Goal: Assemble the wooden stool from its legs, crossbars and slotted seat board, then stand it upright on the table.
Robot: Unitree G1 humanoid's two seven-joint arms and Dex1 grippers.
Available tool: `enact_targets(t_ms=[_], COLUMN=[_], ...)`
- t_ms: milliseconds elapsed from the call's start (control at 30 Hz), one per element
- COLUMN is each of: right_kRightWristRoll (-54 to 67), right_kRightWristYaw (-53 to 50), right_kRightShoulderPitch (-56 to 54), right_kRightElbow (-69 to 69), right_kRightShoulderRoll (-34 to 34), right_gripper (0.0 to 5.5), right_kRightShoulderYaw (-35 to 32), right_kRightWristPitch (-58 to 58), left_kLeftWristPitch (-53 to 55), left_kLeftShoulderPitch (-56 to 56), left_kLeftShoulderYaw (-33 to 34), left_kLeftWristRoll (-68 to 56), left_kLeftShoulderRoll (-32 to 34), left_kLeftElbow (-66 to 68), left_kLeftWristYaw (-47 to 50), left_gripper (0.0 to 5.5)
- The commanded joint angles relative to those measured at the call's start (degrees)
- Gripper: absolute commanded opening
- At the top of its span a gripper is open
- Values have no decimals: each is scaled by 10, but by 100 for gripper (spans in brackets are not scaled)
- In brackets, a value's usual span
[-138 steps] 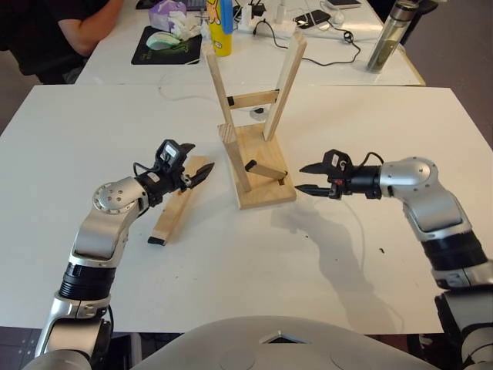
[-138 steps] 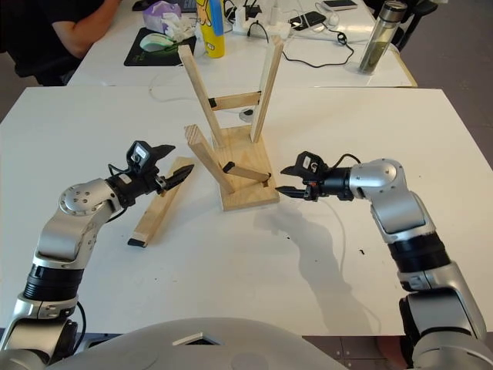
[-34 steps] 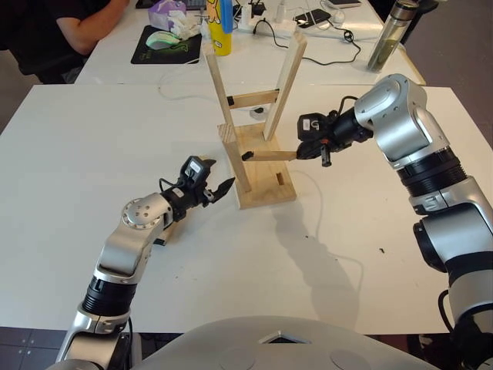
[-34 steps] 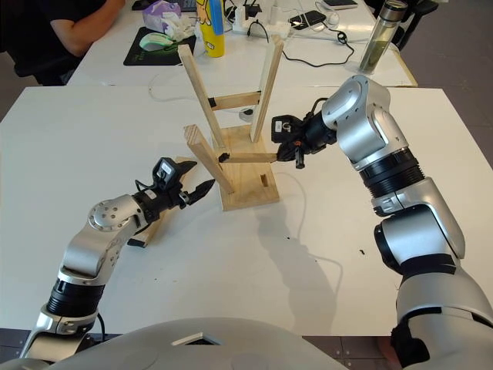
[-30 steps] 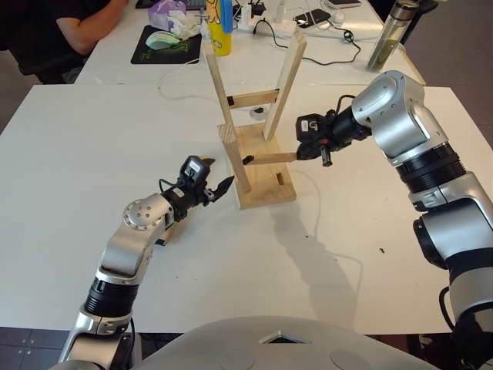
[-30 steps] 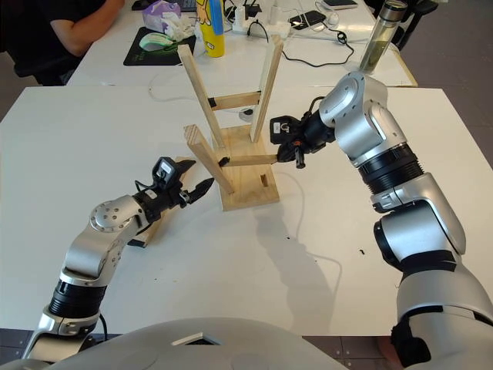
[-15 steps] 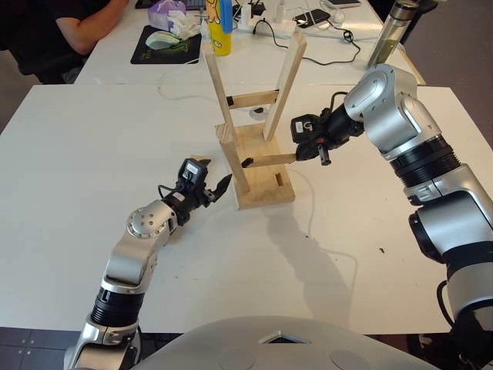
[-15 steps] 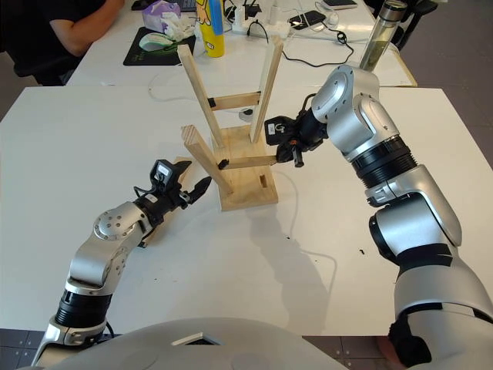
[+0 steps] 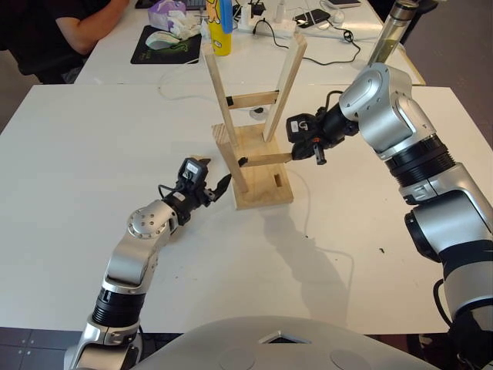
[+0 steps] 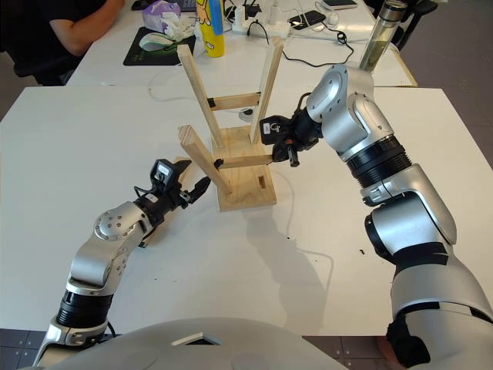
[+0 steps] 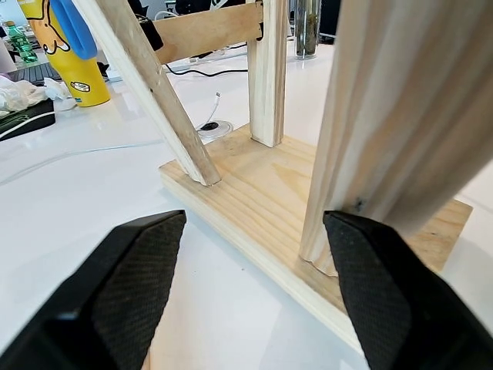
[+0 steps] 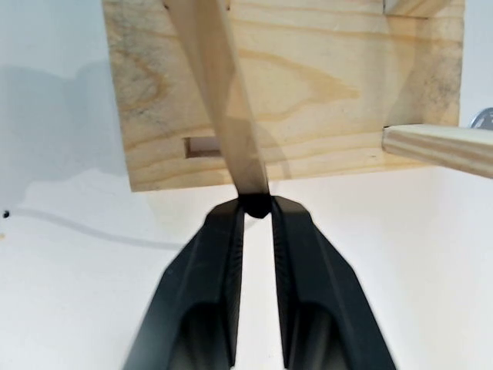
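The right pincer [image 12: 254, 208] grips one end of a crossbar [image 9: 266, 159]. Its long axis runs level toward the robot's left, free end at the leaning leg [image 9: 231, 158] on the slotted seat board [image 9: 262, 194], flat on the surface [image 9: 92, 139]. The left pincer [image 9: 218, 186], spread wide, waits just beside that leg's foot, the nearer arm.

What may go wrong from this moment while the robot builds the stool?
1. The right gripper pinches only the tip of the crossbar, so it may slip out.
2. The front leg leans; a push from the crossbar could tip it off the seat board.
3. The open left gripper sits close to that leg and might knock it.
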Motion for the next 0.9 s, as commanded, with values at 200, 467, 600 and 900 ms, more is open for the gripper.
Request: enact_targets(t_ms=[200, 467, 600, 900], right_kRightWristRoll=[8, 42, 117, 240], right_kRightWristYaw=[20, 54, 58, 54], right_kRightShoulderPitch=[-30, -32, -12, 6], right_kRightElbow=[-47, -104, -179, -210], right_kRightShoulderRoll=[-12, -40, -85, -134], right_gripper=[40, 39, 39, 36], right_kRightShoulderYaw=[-12, -29, -25, -54], right_kRightWristPitch=[13, 50, 127, 244], left_kLeftWristPitch=[6, -3, -4, -4], left_kLeftShoulderPitch=[-15, -14, -16, -13], left_kLeftShoulderYaw=[6, 6, 6, 14], left_kLeftWristRoll=[3, 7, 7, 3], left_kLeftShoulderRoll=[-1, -2, 2, 9], left_kLeftElbow=[-9, 2, 6, 8], left_kLeftWristYaw=[4, 4, -4, -14], left_gripper=[335, 335, 335, 335])
